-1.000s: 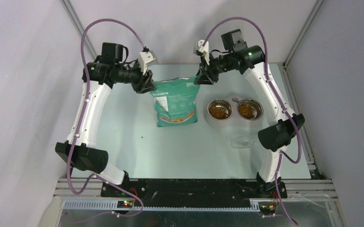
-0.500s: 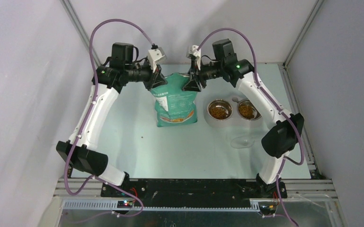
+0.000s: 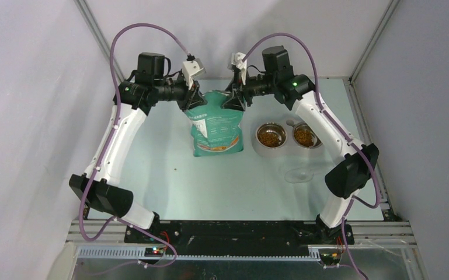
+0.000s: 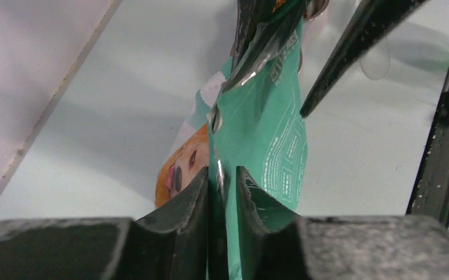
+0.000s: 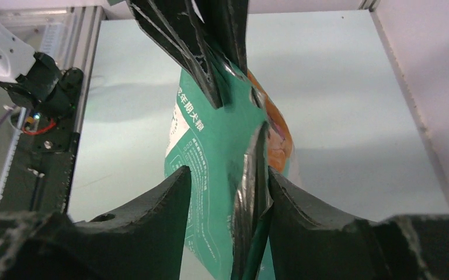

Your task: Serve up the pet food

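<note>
Left wrist: left pincer [image 4: 222, 175] clamps glossy teal bag [image 4: 268, 134]; right pincer [image 5: 228, 175] gapes around it.

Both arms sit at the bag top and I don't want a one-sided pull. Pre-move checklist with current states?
1. Is the left gripper clamped on the top edge of the bag? Ok, its jaws pinch it.
2. Is the right gripper clamped on that edge? Not ok, its jaws are open and straddle it.
3. Bag mouth open or sealed: cannot tell.
4. Bag base resting on the table: cannot tell.
5. Is there pet food in both bowls? Ok, each holds some.
6. Is the scoop out of the way? Ok, it lies in front of the bowls, apart from the bag.
</note>
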